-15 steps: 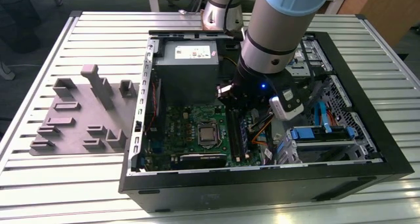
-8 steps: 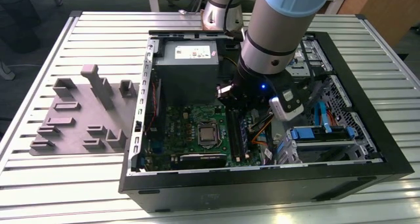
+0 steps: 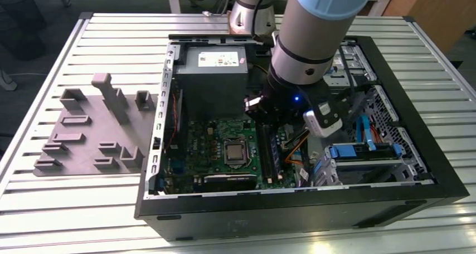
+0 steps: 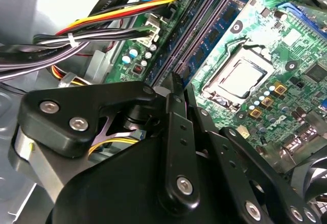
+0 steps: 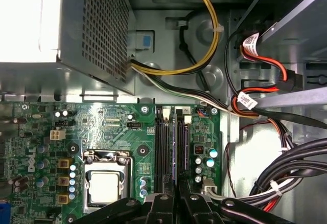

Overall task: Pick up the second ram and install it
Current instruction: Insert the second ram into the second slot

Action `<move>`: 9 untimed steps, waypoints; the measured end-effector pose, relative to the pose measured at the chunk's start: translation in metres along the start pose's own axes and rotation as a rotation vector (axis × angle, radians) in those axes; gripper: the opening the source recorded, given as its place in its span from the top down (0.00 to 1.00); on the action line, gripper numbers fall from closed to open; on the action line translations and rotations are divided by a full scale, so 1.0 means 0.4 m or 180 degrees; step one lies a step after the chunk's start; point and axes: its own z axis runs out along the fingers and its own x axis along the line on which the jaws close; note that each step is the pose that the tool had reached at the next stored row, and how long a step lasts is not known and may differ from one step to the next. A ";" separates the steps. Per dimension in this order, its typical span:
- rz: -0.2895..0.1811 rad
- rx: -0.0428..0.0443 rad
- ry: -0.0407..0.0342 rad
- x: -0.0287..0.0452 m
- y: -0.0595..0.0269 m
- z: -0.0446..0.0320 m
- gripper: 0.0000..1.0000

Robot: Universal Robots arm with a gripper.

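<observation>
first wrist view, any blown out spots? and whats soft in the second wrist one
In the first wrist view the power supply top is washed out white; the motherboard reads evenly lit. In the second wrist view the gripper linkage up close looks soft, with glare on the metal panel.

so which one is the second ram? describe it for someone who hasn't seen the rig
Inside the open black PC case, on the green motherboard, look beside the CPU socket for the long black slots. The second ram is the thin blue-green board on edge among them, directly at the pincer tip.
</observation>
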 end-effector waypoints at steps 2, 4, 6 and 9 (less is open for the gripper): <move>0.0001 -0.0001 0.0000 0.003 0.000 0.001 0.86; 0.0004 -0.0002 0.0000 0.007 0.000 0.003 0.86; 0.0006 -0.0003 -0.0001 0.009 0.000 0.005 0.86; 0.0018 -0.0006 -0.0001 0.010 0.000 0.009 0.86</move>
